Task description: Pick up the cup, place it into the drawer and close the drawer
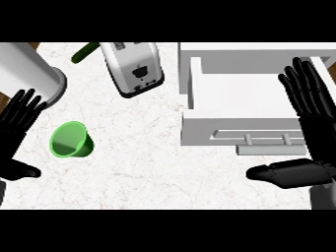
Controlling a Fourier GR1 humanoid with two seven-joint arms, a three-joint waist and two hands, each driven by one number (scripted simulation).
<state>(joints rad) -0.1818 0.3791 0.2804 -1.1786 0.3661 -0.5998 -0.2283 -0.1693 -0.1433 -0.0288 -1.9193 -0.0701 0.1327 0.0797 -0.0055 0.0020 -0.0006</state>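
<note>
A green cup (pixel 71 140) stands upright on the white marble counter (pixel 141 157) at the left, its mouth facing up. My left hand (pixel 7 138) shows at the left edge just beside the cup, fingers straight and pointing up, not touching it. The white drawer (pixel 236 93) stands pulled open at the right, its inside bare and its handle (pixel 254 136) on the near front panel. Over the drawer's right side my right hand (pixel 319 125) is open, fingers straight up and thumb stretched out to the left below the handle.
A white toaster (pixel 132 66) stands at the back centre, with a dark green vegetable (pixel 84 51) behind its left side. A tall white cylinder (pixel 21 71) occupies the back left corner. Wooden floor shows past the counter's left edge.
</note>
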